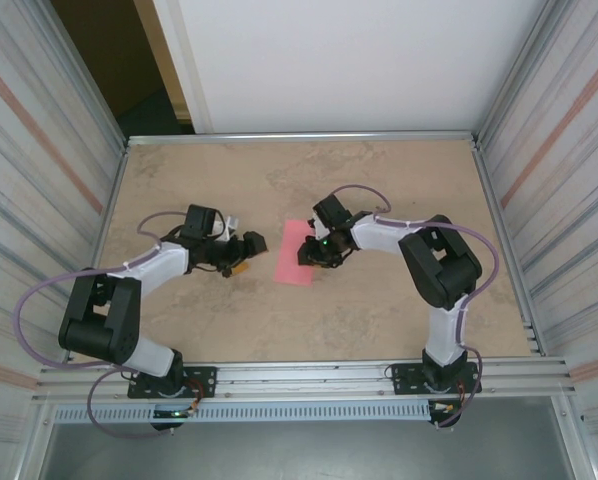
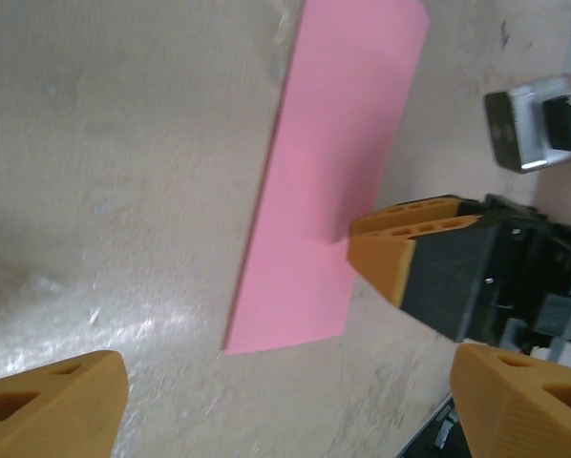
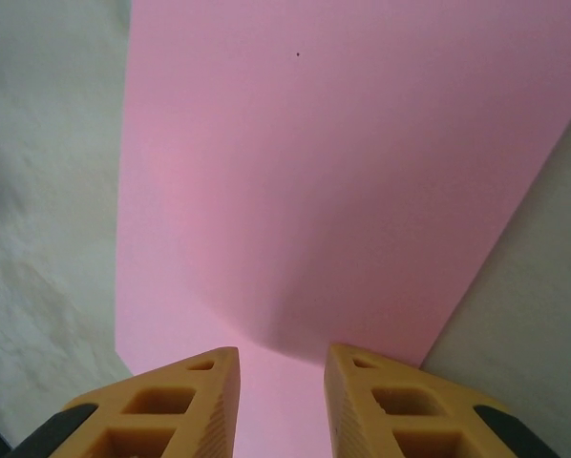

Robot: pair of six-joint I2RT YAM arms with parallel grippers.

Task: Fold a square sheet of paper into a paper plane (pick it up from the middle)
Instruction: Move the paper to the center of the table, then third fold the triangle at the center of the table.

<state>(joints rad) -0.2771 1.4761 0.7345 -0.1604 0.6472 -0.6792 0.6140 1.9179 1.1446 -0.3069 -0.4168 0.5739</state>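
**Pink sheet flat at mid-table, right pincer at its edge**

Pink and thin, the sheet of paper (image 1: pixel 295 256) lay flat on the tan, marble-patterned table (image 1: pixel 399 320), about midway between the two arms. In the left wrist view the sheet (image 2: pixel 333 191) read as a long, narrow rectangle with clean straight edges. No pointed tip could be made out in it.

The right gripper (image 1: pixel 317 258) was bent down over the sheet's right side. From its own camera the right gripper (image 3: pixel 281 361) was partly open. Its two orange fingers stood a narrow gap apart, with pink paper (image 3: pixel 333 172) showing in that gap and a soft shadow just ahead of the tips. In the left wrist view, one of its orange fingers (image 2: pixel 400 256) met the sheet's long edge. No pinched fold could be made out.

The left gripper (image 1: pixel 251 245) sat low, just beside the sheet's left edge and apart from it. That gripper (image 2: pixel 290 386) was spread wide and held nothing, with bare tabletop between its fingers.
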